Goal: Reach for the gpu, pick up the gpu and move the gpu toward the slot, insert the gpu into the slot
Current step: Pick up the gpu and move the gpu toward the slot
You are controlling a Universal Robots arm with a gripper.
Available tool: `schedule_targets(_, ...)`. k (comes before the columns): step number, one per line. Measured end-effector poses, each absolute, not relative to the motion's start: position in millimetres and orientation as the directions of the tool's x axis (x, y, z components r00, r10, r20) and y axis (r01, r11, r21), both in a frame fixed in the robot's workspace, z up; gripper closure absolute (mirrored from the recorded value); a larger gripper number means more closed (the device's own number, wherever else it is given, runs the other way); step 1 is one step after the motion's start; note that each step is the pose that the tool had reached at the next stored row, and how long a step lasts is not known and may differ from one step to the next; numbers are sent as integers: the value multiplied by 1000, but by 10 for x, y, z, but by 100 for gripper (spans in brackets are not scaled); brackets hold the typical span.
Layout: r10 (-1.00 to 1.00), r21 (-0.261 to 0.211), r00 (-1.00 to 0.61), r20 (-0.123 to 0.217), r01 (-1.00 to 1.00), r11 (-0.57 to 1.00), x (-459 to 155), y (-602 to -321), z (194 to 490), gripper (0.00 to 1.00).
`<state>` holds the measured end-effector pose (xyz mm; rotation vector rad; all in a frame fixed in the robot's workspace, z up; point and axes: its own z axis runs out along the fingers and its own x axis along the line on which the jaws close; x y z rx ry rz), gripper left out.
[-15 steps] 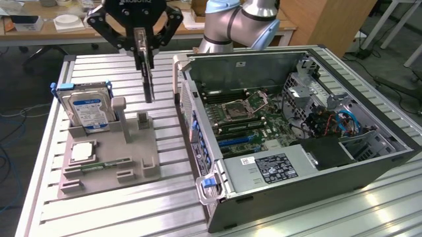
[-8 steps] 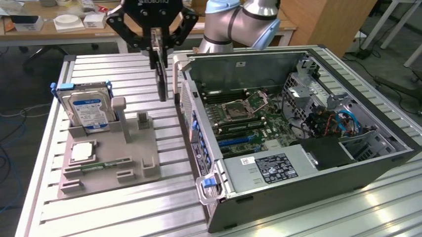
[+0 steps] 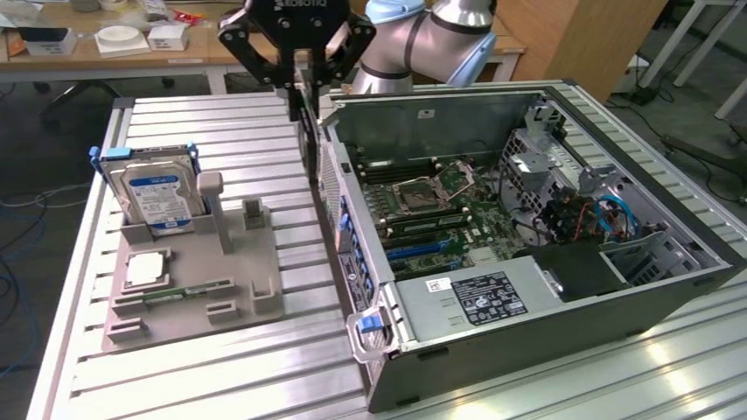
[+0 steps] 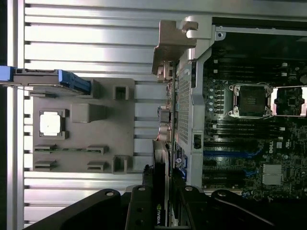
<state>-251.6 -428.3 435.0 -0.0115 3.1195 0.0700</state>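
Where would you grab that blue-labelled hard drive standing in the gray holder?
Probably by its top half, coming straight down from above and pinching the two broad flat faces. The hard drive stands upright with its bottom tucked into the gray holder, so only the upper part is free.

only stuff i can read: robotiq on the gripper (image 3: pixel 306 77), an nvidia logo on the gpu (image 4: pixel 160 182), and what looks like dell on the motherboard (image 4: pixel 283 160).

I'm working in a robotics lab: a slotted aluminium bench (image 3: pixel 210 376) carries an opened computer tower (image 3: pixel 467 306) and a grey parts fixture (image 3: pixel 192 280). Behind it stand wooden desks (image 3: pixel 70 61) cluttered with small boxes (image 3: pixel 170 37).
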Motion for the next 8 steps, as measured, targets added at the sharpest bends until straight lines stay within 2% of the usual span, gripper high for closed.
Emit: schedule_targets(8, -7, 45, -1000, -22, -8, 999, -2336, -4283, 4343, 75)
